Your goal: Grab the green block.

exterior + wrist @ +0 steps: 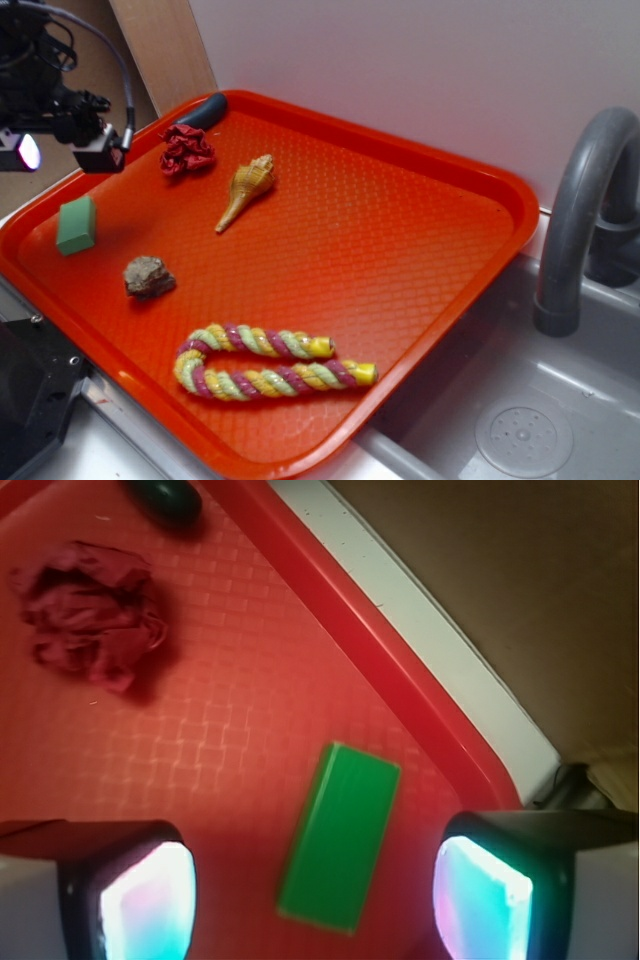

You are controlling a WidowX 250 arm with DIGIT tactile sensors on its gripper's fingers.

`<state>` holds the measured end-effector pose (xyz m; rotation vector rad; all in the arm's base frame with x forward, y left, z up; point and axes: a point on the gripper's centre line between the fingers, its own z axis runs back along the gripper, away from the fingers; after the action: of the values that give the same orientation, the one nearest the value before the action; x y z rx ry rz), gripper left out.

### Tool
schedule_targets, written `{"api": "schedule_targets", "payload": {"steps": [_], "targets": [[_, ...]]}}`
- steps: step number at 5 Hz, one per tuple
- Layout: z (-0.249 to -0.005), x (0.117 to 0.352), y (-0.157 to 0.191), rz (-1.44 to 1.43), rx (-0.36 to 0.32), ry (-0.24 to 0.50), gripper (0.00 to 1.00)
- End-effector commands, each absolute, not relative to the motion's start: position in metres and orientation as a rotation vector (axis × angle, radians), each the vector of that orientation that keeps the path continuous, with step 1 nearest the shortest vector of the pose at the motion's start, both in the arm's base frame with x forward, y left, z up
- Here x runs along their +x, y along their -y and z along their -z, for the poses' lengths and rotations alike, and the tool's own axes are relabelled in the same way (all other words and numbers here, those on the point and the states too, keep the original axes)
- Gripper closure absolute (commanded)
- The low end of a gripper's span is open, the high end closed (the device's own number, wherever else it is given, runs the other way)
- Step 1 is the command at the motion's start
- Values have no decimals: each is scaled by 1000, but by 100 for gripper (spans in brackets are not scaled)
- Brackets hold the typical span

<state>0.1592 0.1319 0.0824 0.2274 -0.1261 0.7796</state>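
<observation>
I have the pincer (315,900) spread wide and empty, hovering above the tray's (440,250) left edge. The green block (340,835) lies flat on the tray between the two pads (148,900), slightly skewed, so I judge a small wrist turn before descending would square the grip.

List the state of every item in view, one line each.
tool: open, above the tray, holding nothing
green block: lying flat on the tray, not gripped
red scrunchie: bunched up, at rest
seashell: lying on its side
rock: at rest, alone
rope: folded in a U
tray: flat beside the sink
faucet: no water seen running
</observation>
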Motion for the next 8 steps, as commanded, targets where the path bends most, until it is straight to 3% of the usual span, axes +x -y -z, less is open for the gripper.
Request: {"api": "schedule_targets", "payload": {"steps": [1, 3, 4, 5, 6, 7, 8], "targets": [[-54, 138, -149, -726, 187, 62, 0], [-31, 124, -145, -676, 95, 7, 0], [-12, 129, -130, -610, -8, 62, 100], [-19, 130, -124, -548, -33, 104, 100], [-27, 130, -118, -472, -8, 122, 100], [-47, 139, -104, -382, 176, 101, 100], [-66, 162, -69, -273, 223, 104, 100]]}}
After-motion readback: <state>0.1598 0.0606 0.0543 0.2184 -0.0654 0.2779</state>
